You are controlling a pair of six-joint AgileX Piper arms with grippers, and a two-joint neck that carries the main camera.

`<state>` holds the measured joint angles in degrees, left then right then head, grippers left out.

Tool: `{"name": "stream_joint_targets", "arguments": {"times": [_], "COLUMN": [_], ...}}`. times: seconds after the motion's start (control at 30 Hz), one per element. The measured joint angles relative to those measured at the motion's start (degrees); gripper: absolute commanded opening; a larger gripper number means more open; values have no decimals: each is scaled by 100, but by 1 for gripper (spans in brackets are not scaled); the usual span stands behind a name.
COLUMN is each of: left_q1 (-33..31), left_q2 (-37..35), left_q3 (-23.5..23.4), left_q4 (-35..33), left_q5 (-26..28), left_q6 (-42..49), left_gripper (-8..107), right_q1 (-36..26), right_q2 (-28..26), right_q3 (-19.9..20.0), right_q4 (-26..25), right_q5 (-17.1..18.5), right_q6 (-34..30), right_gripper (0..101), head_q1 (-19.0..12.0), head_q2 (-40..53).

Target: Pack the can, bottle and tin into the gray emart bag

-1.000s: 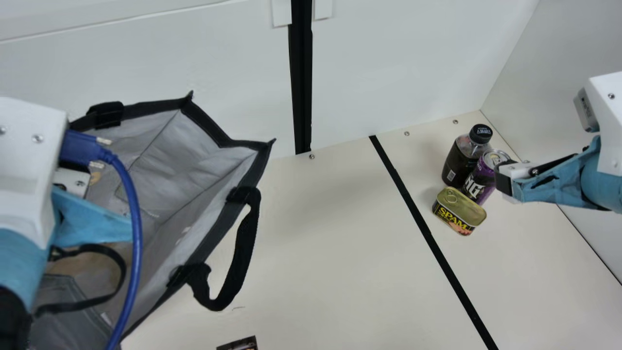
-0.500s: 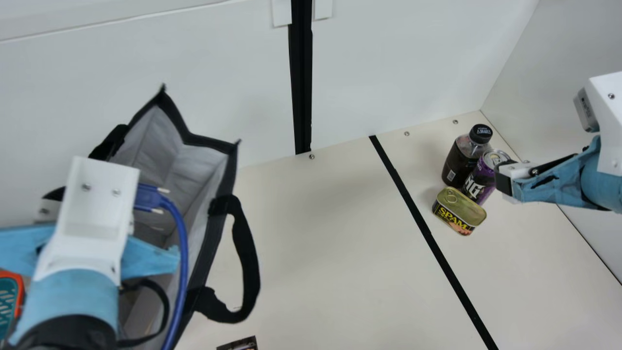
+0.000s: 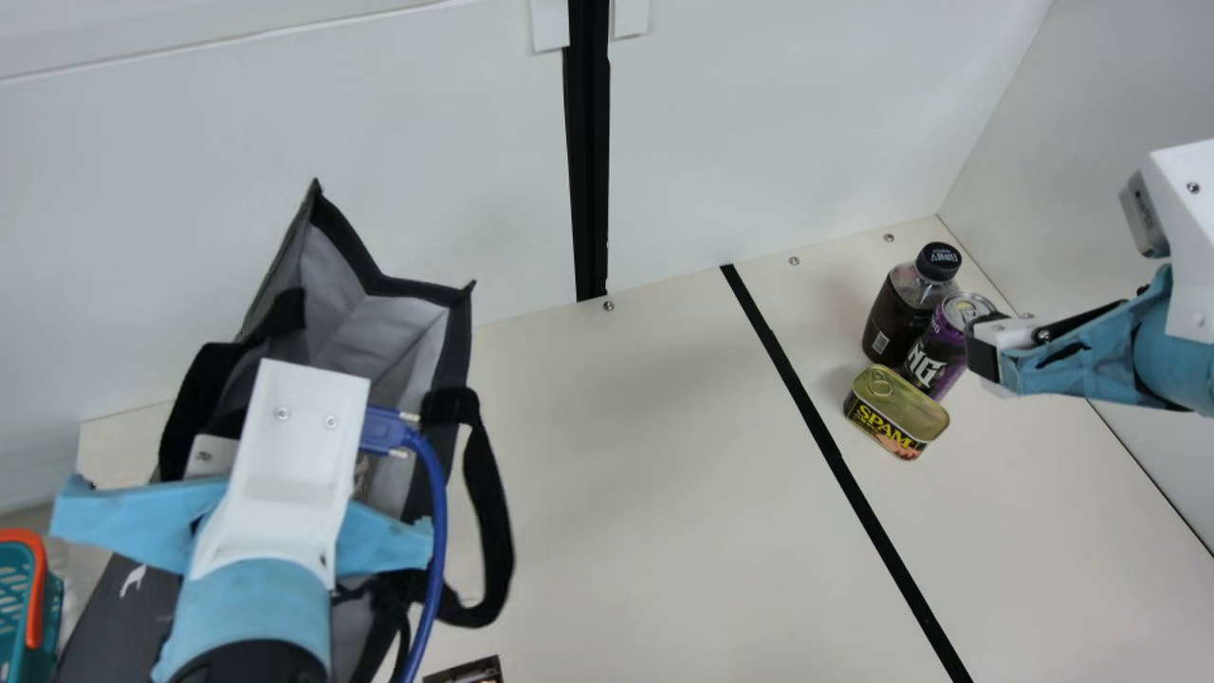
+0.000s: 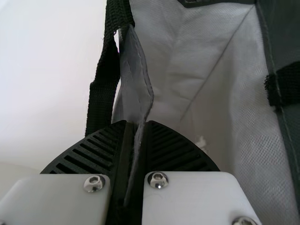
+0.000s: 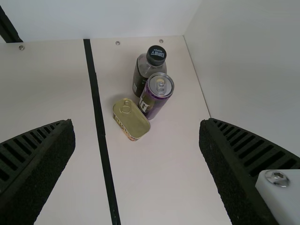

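My left gripper [image 3: 296,455] is over the gray bag [image 3: 453,341] in the main view, its fingertips hidden behind its white mount. Seen from the left wrist, the gripper [image 4: 137,125] is shut on a thin fold of the bag's rim, beside the pale lining [image 4: 211,79]. At the right, the dark bottle [image 3: 896,313], purple can [image 3: 934,351] and tin [image 3: 896,413] stand close together. My right gripper [image 3: 986,353] is well above the can. The right wrist view has this gripper [image 5: 136,123] open, with tin [image 5: 132,119], can [image 5: 157,93] and bottle [image 5: 149,65] farther off beyond its fingers.
A teal basket with an orange handle [image 3: 36,588] stands at the left edge. A small dark printed item [image 3: 469,672] lies at the front edge. White walls [image 3: 759,123] rise behind and at the right. Bare table [image 3: 645,474] spans the middle.
My left arm has moved right, and the bag's left side has come along, narrowing its mouth and uncovering the basket. The right arm, bottle, can and tin have kept still.
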<state>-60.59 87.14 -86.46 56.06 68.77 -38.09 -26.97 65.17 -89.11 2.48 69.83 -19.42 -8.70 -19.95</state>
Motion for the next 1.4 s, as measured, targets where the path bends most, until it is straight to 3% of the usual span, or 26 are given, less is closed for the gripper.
{"name": "stream_joint_targets", "arguments": {"times": [0.27,0.67,1.4], "left_q1": [2,433,1796], "left_q2": [68,87,0], "left_q3": [43,120,506], "left_q4": [-333,-1270,-4229], "left_q5": [-234,-1018,-2603], "left_q6": [-134,-117,1024], "left_gripper": [10,10,10], "right_q1": [0,0,0], "right_q2": [0,0,0], "right_q3": [0,0,0], "right_q4": [0,0,0], "right_q5": [0,0,0], "right_q6": [0,0,0], "right_gripper": [91,91,91], "head_q1": [0,0,0], "head_q2": [0,0,0]}}
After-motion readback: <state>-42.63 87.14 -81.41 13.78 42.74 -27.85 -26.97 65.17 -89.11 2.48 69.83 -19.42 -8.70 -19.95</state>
